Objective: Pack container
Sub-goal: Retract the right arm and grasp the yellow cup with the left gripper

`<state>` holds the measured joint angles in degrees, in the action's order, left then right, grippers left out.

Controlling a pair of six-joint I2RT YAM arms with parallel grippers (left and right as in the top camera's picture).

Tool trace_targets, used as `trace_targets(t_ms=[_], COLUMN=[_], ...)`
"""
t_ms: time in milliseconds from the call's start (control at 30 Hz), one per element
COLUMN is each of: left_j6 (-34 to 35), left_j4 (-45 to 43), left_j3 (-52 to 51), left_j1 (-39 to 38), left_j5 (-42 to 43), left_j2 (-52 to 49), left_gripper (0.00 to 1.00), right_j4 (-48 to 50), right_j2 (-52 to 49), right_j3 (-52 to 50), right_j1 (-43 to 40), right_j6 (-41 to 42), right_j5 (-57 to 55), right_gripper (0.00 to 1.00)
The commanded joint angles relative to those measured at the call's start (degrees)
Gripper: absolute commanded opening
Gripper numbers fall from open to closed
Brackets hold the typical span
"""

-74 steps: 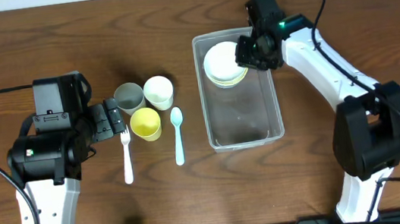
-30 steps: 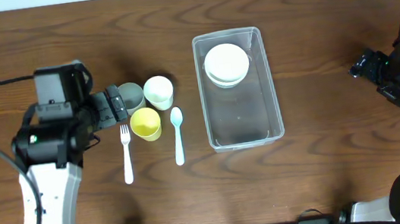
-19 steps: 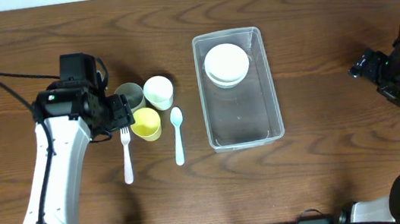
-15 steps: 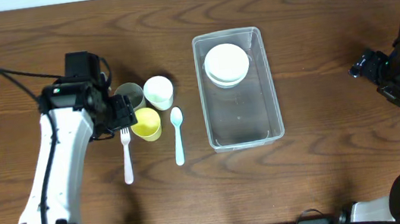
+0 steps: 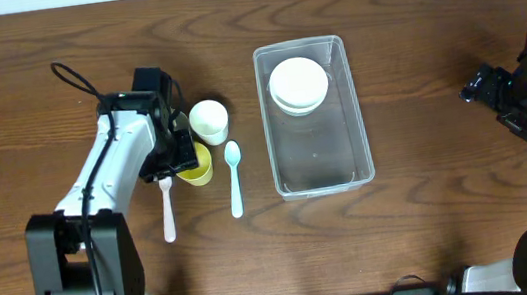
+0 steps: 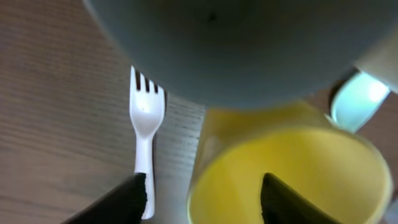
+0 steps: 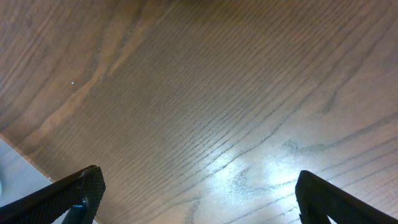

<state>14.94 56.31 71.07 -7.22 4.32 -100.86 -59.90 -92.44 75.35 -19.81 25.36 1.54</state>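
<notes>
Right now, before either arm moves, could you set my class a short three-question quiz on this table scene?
1. True or false: the white bowls sit inside the container.
2. The open fingers of the left gripper stand either side of one cup's wall. Which colour is that cup? A yellow, B white, C grey.
3. Which utensil lies nearest the container?

Key: 1 true. 2 A, the yellow cup. 3 the spoon.
</notes>
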Motion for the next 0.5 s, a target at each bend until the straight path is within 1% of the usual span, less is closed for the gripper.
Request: trace_targets(t_ms=[0, 133, 200, 233, 267, 367, 467], left_j6=[0.20, 0.20, 0.20, 0.20, 0.20, 0.22, 0.17], left_j4=[-0.04, 0.26, 1.44, 2.43, 3.67, 7.30, 10.51], left_j3=[0.52, 0.52, 0.55, 0.55, 0.55, 0.94, 2.97], left_j1=[0.13, 0.13, 0.11, 0.11, 0.11, 0.11, 0.11], left_j5=[-0.90, -0.87, -0.63, -0.17, 0.46, 2.97, 3.21], left_j2=[-0.59, 0.81, 2.16, 3.17, 4.35, 8.48, 14.51], left_gripper=[0.25, 0.22, 0.19, 0.13, 0.06, 0.06, 0.06], right_j4=[0.15, 0.15, 0.15, 0.15, 0.13, 0.15, 0.15], right_j2=[0.07, 0.07, 0.07, 0.07, 0.07, 0.07, 0.07], right_j3=[-0.04, -0.04, -0.04, -0.04, -0.04, -0.04, -0.04], right_j1=[-0.37, -0.37, -0.37, -0.37, -0.37, -0.37, -0.37], right_j6=[-0.59, -0.59, -0.59, -0.59, -0.59, -0.59, -0.57], right_j5=[-0.02, -0.02, -0.02, -0.02, -0.02, -0.02, -0.02], right_gripper=[0.99, 0.99, 0.99, 0.99, 0.99, 0.99, 0.99])
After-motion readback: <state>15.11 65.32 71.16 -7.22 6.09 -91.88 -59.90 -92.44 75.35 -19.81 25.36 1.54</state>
